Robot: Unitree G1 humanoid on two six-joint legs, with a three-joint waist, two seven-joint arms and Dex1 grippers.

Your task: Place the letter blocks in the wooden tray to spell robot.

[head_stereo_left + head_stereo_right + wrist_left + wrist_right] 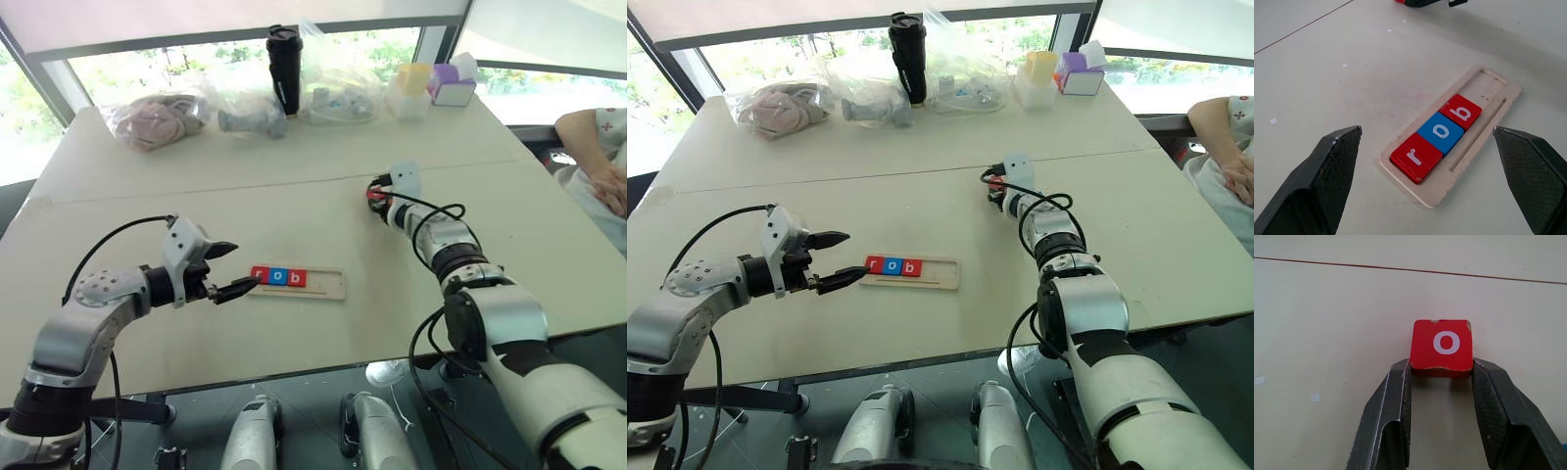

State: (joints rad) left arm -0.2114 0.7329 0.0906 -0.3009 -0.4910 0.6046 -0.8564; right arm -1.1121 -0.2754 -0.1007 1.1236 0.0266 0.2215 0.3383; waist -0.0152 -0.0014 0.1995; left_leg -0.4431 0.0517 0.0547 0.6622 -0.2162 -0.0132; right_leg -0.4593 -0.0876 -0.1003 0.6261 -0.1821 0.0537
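The wooden tray (328, 285) lies at the table's near middle. Three letter blocks fill its left part: red "r" (1415, 156), blue "o" (1440, 132) and red "b" (1462, 110). Its right part is bare. My left gripper (243, 265) hovers open just left of the tray, one finger on each side of the tray's left end. Further back and to the right, my right gripper (1441, 369) is shut on a red "o" block (1441, 345) that rests flat on the table, pinched by its near edge. The head view shows this gripper (373, 193) low over the table.
Along the far edge stand a black tumbler (284, 69), clear plastic bags (338, 93), a pinkish bundle (152, 119), a yellow cup (411, 78) and a purple tissue box (453, 86). A person's arm (600, 152) rests at the right edge. A seam (245, 186) crosses the table.
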